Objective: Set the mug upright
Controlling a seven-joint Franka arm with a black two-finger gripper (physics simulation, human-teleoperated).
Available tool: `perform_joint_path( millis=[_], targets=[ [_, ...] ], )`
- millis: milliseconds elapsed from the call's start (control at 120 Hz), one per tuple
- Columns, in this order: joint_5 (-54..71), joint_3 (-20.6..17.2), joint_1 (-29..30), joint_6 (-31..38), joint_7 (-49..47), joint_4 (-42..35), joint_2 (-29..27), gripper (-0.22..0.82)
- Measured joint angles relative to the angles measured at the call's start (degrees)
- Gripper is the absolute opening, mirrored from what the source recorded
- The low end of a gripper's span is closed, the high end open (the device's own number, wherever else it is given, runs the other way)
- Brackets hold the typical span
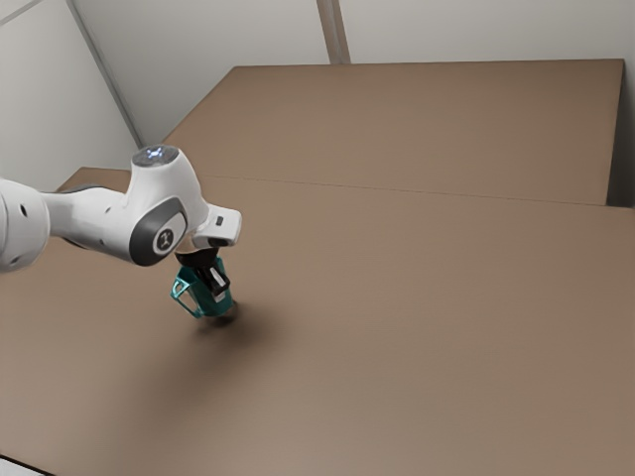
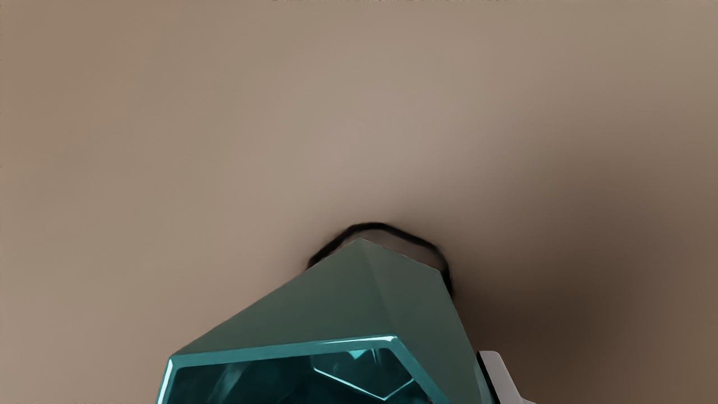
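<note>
Clerk: Location and condition of the mug, please?

Me: Mug (image 1: pixel 210 301) found left of centre in the exterior view, beneath my hand. Its handle (image 1: pixel 186 306) points to the lower left of that frame. In the wrist view the mouth, edged by a bright rim (image 2: pixel 280 349), lies at the bottom edge.

Clerk: And your fingers?

Me: One of my fingers (image 2: pixel 495 367) lies against the outer wall, at the lower right of the wrist frame. The far one is hidden from me there. I judge the pair to be pinching the mug between them.

Clerk: Work completed?

Me: Mouth up, base toward the bench (image 1: pixel 417 327). I assess the turning as done or nearly so; a slight lean may remain. A dark outline (image 2: pixel 373 225) shows around the base, and I cannot certify that the base sits flat.

Clerk: Work outstanding?

Me: In my judgement: level it, seat the base fully, let go, then draw clear. Risk noted: released with one edge raised, it could rock or tip. I withhold the pass until it stands unaided.
</note>
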Motion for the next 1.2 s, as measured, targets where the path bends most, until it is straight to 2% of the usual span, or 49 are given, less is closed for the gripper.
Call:
perform_joint_path(
  millis=[467, 708, 1200],
  targets=[
    [0.0, 0.3, -0.3, 4.4, -3.1, 0.7, 2.2, -0.17],
    [-0.3, 0.2, -2.6, 5.4, -4.1, 0.9, 3.1, -0.16],
    [-0.9, 0.0, -2.2, 5.3, -4.2, 1.0, 2.8, 0.22]
  ],
)
